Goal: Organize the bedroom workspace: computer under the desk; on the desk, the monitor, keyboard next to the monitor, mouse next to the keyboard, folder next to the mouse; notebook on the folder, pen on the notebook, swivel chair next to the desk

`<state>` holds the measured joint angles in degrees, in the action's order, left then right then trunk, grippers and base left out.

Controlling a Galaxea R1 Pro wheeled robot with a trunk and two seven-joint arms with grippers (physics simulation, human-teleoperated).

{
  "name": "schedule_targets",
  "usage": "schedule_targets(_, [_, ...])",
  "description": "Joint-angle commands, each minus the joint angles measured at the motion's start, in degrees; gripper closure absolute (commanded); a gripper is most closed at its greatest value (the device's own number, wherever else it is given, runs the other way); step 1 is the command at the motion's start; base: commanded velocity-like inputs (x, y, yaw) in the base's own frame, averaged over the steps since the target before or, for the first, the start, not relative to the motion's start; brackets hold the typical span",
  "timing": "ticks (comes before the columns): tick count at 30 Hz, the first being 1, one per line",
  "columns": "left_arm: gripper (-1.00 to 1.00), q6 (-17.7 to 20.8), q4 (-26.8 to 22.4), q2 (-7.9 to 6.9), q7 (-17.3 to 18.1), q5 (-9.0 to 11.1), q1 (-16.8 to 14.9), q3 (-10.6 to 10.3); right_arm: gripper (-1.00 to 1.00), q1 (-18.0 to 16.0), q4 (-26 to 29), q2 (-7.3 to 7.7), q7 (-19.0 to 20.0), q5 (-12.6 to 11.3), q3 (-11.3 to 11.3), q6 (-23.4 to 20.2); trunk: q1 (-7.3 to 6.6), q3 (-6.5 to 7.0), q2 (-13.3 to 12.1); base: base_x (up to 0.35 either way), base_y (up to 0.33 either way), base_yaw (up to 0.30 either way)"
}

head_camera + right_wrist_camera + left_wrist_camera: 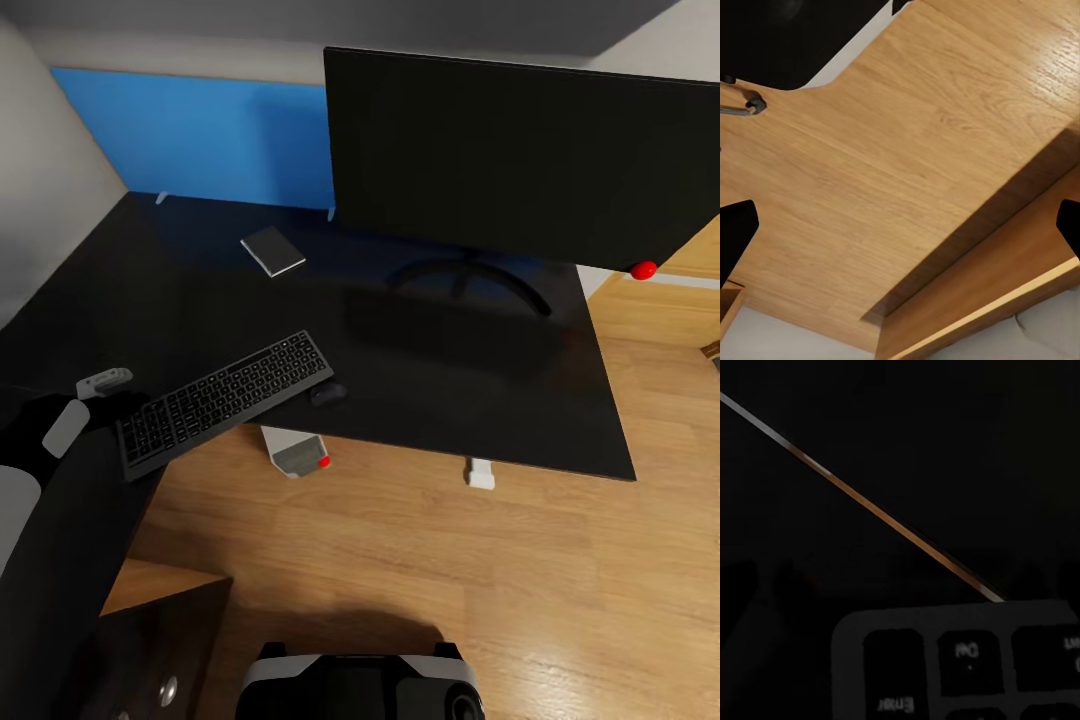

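One end of the keyboard [225, 401] overhangs the desk's [480, 400] front edge beside my left claw [110, 385], long axis running toward the mouse [328, 393]; grip unclear

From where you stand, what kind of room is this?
Probably a home office corner or a bedroom workspace: a black desk with a blue back panel carries a large monitor and a keyboard, over a wood floor.

Home study corner: desk [420, 400], monitor [520, 160], keyboard [225, 400], wood floor [420, 580].
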<state>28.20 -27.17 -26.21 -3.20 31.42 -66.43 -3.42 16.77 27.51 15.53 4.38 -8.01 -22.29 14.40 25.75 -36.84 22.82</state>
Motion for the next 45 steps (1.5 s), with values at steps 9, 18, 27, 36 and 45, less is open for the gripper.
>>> schedule_targets(9, [-1.0,0.1,-0.1,-0.09,-0.3,0.6,0.0,-0.4,-1.0,0.0,0.1,0.1,0.1,-0.6,-0.3,0.1,0.04,-0.07,0.1,-0.003,-0.001,0.0])
schedule_targets(18, [-1.0,0.2,-0.1,-0.23,-0.3,0.6,0.0,-0.3,-1.0,0.0,0.1,0.12,0.1,-0.6,-0.3,0.1,0.04,-0.07,0.1,-0.04,0.0,0.0])
schedule_targets(27, [-1.0,1.0,-0.6,-0.4,-0.2,0.6,-0.3,1.7,-1.0,0.0,0.1,0.1,0.1,-0.6,-0.3,0.1,0.04,-0.07,0.1,-0.005,0.0,0.0])
schedule_targets(36, [-1.0,12.9,-15.9,0.25,-0.3,1.5,-0.5,8.7,-1.0,-0.1,0.7,0.1,0.1,-0.5,-0.3,0.0,0.04,-0.07,0.1,0.0,0.0,0.0])
schedule_targets(45, [-1.0,20.4,-31.2,3.38,-2.0,7.5,1.7,11.8,-1.0,-0.1,1.0,0.12,-0.2,-0.5,-0.3,0.0,0.04,-0.07,0.1,0.0,0.0,0.0])
